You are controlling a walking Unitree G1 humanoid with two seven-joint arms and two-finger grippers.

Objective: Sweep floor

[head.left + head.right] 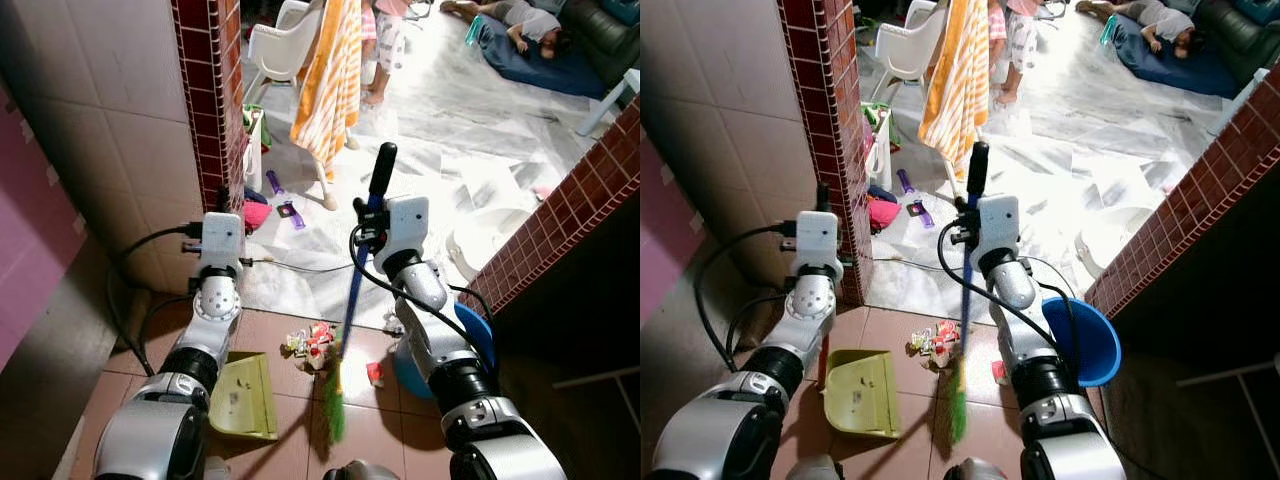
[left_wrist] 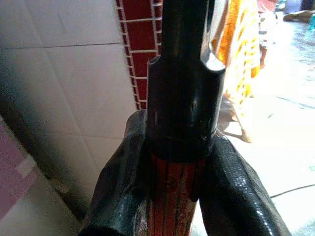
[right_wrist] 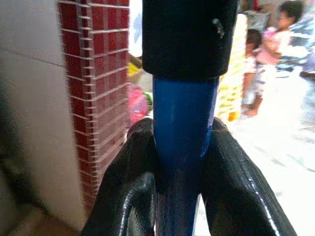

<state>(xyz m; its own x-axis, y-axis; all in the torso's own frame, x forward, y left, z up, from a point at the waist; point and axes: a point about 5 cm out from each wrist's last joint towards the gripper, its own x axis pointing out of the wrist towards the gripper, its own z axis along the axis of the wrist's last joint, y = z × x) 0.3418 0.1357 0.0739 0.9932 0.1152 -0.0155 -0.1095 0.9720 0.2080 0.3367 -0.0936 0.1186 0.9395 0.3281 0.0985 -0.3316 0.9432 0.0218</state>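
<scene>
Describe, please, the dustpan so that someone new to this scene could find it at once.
Start at the red brick pillar and look down to the brown tiled floor at its foot. There lies the dustpan, left of the litter pile and the broom. It is the only flat, yellow-green scoop there.

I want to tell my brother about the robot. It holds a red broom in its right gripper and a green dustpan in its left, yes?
Nearly. The broom handle in the right gripper is blue, not red; the right wrist view shows it clearly. The left gripper does hold the green dustpan, by its reddish handle.
</scene>
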